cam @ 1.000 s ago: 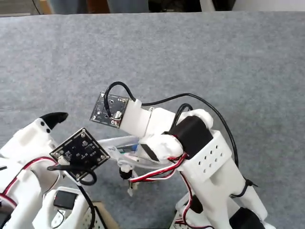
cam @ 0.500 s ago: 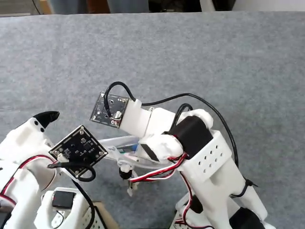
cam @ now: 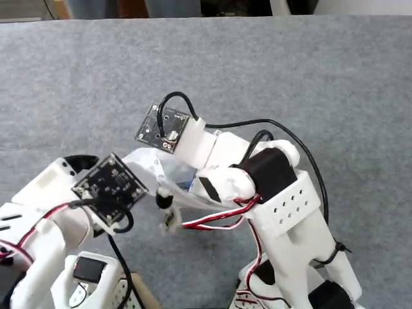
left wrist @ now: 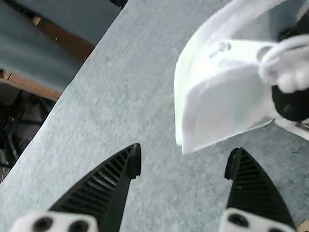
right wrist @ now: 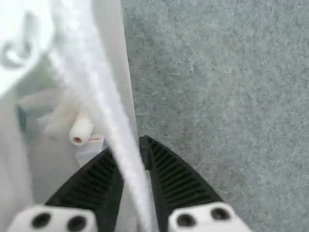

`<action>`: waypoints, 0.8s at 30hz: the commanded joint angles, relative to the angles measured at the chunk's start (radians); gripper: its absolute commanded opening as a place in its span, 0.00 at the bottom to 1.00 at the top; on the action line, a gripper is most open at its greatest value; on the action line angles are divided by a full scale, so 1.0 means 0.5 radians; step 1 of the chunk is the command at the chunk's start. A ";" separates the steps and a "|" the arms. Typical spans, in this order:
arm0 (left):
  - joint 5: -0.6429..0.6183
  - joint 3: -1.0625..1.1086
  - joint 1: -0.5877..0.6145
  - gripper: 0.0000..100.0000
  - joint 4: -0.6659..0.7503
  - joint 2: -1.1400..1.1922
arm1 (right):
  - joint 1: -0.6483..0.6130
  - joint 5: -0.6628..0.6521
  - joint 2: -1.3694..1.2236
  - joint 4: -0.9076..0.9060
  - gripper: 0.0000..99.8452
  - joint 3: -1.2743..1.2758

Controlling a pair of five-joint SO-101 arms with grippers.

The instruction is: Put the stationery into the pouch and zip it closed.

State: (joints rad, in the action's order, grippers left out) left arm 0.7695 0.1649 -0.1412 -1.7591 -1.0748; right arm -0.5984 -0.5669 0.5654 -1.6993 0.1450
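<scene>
My right jaws pinch the rim of the pouch (left wrist: 227, 96), which hangs between my arms above the table (cam: 290, 77). My left jaws are spread wide beside its end. Grip there firmly, I think, then zip slowly.

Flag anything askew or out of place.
The pouch hangs tilted above the table, pinched along one edge by the right gripper alone; the left gripper is open, apart from it. Nothing has spilled.
</scene>
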 commanded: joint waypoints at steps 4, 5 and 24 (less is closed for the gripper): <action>-0.046 -0.066 -0.219 0.30 -0.012 0.003 | -0.083 -0.034 0.026 -0.117 0.01 -0.069; -0.049 -0.063 -0.238 0.30 -0.012 0.003 | -0.098 -0.034 0.029 -0.120 0.01 -0.078; -0.598 0.140 -0.824 0.27 -0.006 -0.003 | -0.187 -0.018 0.173 -0.132 0.01 -0.112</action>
State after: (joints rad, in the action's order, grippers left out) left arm 0.5102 0.2355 -0.5186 -1.7591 -1.0733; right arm -0.6767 -0.5777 0.6176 -1.7561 0.1297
